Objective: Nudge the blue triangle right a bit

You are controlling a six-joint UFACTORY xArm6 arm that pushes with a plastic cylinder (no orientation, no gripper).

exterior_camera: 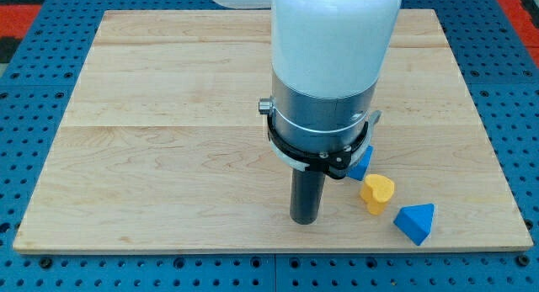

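The blue triangle [415,222] sits closest to the camera, near the bottom right corner of the worktop [168,115]. Just up and to the view's left of it lies a yellow heart-shaped block [377,192], apart from the triangle. Beyond that, a second blue block [362,162] peeks out from behind my arm's collar; its shape I cannot make out. My tip [305,220] rests on the wood to the view's left of all three blocks, well apart from the triangle and nearer the yellow one. There is no hand on this arm, only the rod.
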